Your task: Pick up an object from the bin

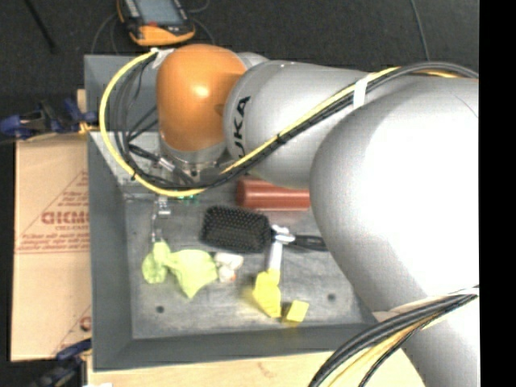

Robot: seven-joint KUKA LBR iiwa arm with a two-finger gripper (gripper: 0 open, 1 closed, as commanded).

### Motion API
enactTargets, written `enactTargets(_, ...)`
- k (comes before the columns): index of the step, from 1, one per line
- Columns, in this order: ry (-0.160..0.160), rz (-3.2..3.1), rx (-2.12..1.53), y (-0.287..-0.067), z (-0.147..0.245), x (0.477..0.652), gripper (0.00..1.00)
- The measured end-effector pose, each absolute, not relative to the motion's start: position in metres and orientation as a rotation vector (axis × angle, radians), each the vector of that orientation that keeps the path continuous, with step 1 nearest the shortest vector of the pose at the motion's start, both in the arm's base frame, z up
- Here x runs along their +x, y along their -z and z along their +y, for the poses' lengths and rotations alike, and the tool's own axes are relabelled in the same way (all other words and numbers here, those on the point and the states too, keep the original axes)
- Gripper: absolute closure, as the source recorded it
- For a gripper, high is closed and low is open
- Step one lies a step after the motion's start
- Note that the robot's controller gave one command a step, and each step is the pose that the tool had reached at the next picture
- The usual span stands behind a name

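Observation:
My gripper (160, 220) hangs below the orange wrist cover at the bin's left side, just above a crumpled yellow-green cloth (184, 269) on the bin floor. A black hairbrush (234, 228) lies to the right of the gripper, bristles up, its handle running under the arm. A small white thing (230, 261) sits between the cloth and the brush. Nothing shows in the gripper's grasp.
A red block (270, 193) lies at the back, partly under the arm. A yellow piece (268, 293) with a white stick (275, 255) and a small yellow cube (296, 310) lie near the front. The big arm covers the bin's back right part.

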State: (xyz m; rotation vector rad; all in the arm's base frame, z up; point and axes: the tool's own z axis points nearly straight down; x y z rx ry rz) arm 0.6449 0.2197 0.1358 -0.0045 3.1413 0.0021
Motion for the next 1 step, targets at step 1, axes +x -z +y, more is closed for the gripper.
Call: enactTargets(1, -0.003, 3.139, 0.000, -0.1371, 0.2194, 0.6459, 0.00)
